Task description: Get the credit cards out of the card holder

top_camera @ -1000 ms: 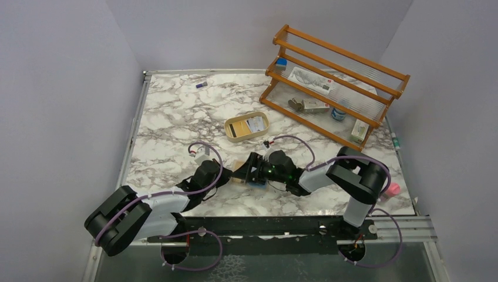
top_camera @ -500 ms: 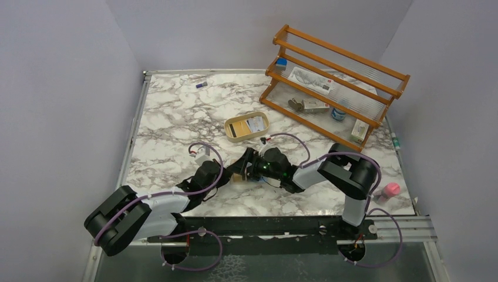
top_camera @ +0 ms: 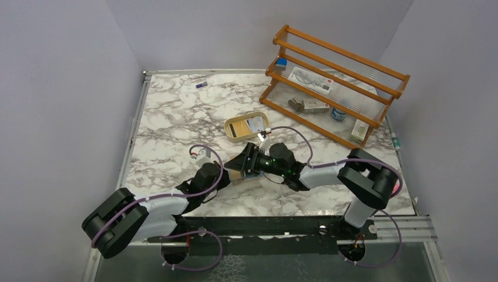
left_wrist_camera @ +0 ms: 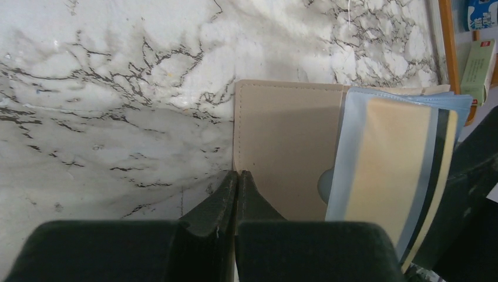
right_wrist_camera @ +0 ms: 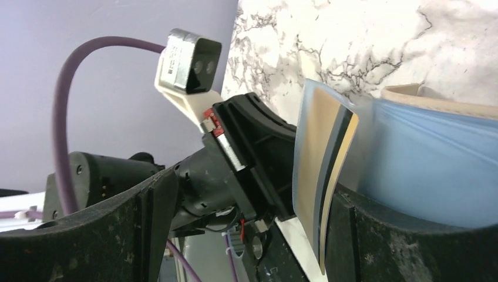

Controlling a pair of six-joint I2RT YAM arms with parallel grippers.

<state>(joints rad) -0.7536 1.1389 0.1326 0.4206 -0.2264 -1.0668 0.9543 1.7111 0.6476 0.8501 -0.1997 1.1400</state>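
Beige leather, the card holder lies flat on the bench toward the middle of its near edge, between the two arms and well short of the oval tray. The left end effector is closed, its fingertips pressed together at the holder's near-left edge. It looks to be pinching the holder by that edge. The right end effector stands wide apart, and the credit cards rise partly out of the holder's right half between its fingers. It grips nothing that I can see.

The step in hand appears to be the extraction itself, with the cards lifted but not free. The next move calls for the right jaws to close squarely on the raised card's faces and draw it along the pocket's line while the left keeps the holder from sliding or lifting.

The left wrist view shows the holder's stitched edge and the card's cream face with a dark stripe. The right wrist view shows the card edge-on and bowed, with pale blue behind it; whether that is a second card I cannot tell. The top view hides both under the arms.
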